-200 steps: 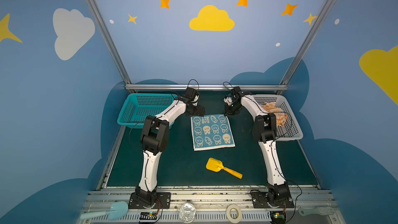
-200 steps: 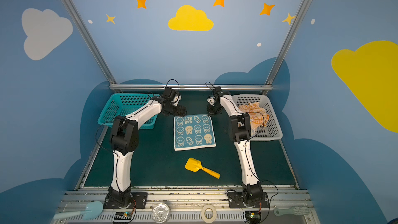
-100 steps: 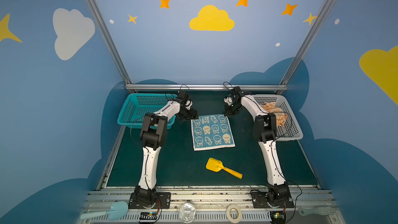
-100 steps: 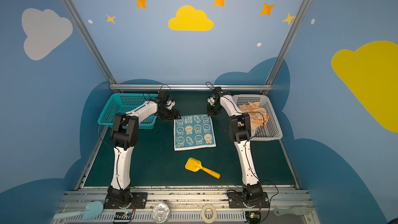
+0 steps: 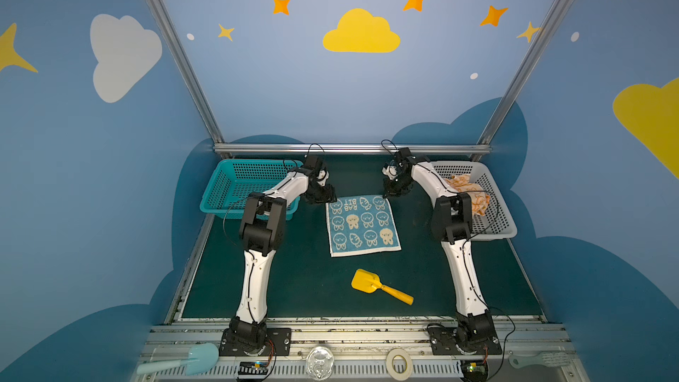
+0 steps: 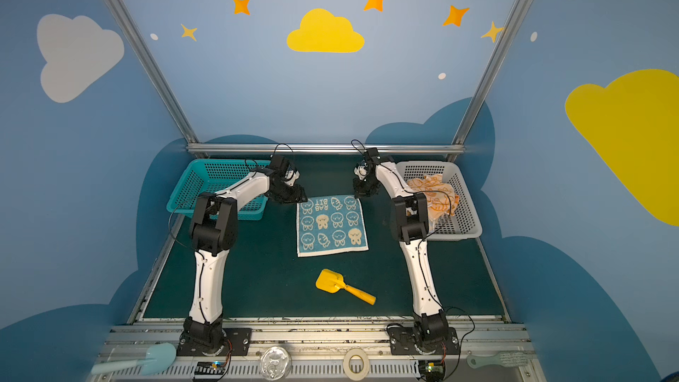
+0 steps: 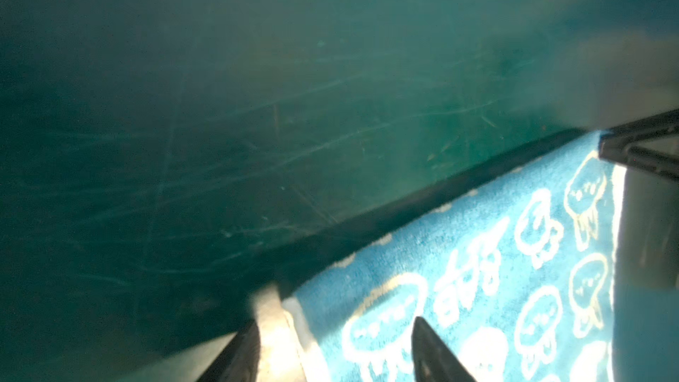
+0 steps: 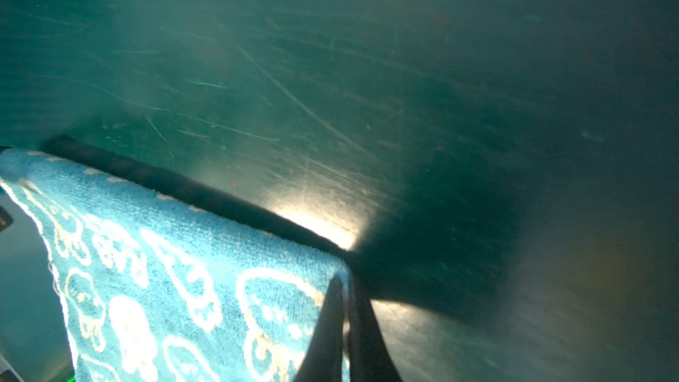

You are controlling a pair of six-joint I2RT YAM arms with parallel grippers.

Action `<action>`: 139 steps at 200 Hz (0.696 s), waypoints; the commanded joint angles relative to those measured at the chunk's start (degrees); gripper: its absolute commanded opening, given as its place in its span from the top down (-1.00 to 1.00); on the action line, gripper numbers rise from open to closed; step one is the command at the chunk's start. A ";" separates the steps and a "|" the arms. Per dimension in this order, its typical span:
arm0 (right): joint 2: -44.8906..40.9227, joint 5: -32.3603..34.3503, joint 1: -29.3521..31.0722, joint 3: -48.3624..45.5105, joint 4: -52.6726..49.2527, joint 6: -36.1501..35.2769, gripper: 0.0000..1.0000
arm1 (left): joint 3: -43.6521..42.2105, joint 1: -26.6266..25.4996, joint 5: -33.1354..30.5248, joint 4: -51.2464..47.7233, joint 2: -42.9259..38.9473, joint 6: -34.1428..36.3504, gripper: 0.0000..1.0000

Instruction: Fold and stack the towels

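Note:
A blue-and-cream towel (image 5: pixel 362 224) (image 6: pixel 330 226) lies spread flat on the green mat in both top views. My left gripper (image 5: pixel 325 198) (image 7: pixel 341 343) is at its far left corner. The jaws stand apart, one finger (image 7: pixel 433 350) over the cloth and the other off its edge. My right gripper (image 5: pixel 391 192) (image 8: pixel 343 325) is shut on the far right corner of the towel (image 8: pixel 183 270), holding that edge just off the mat. Crumpled orange-and-cream towels (image 5: pixel 466 192) (image 6: pixel 433 196) sit in the white basket (image 5: pixel 499 211).
A teal basket (image 5: pixel 224 187) stands at the back left beside my left arm. A yellow scoop (image 5: pixel 371 282) (image 6: pixel 330 281) lies on the mat in front of the blue towel. The metal frame rail (image 5: pixel 349 148) runs just behind both grippers.
My left gripper has moved left and slightly toward the front, to the towel's far left corner, and its jaws have narrowed. The right gripper has stayed shut on its corner.

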 commanded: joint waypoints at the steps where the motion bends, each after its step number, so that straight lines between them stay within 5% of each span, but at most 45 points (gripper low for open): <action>1: 0.24 0.25 0.44 -2.34 -3.13 0.16 0.85 | 0.78 0.10 -1.30 1.66 2.07 0.20 -0.23; 139: -0.17 0.12 0.00 -2.33 -3.34 0.46 0.85 | 0.53 -1.18 -2.29 -0.48 3.27 2.96 0.63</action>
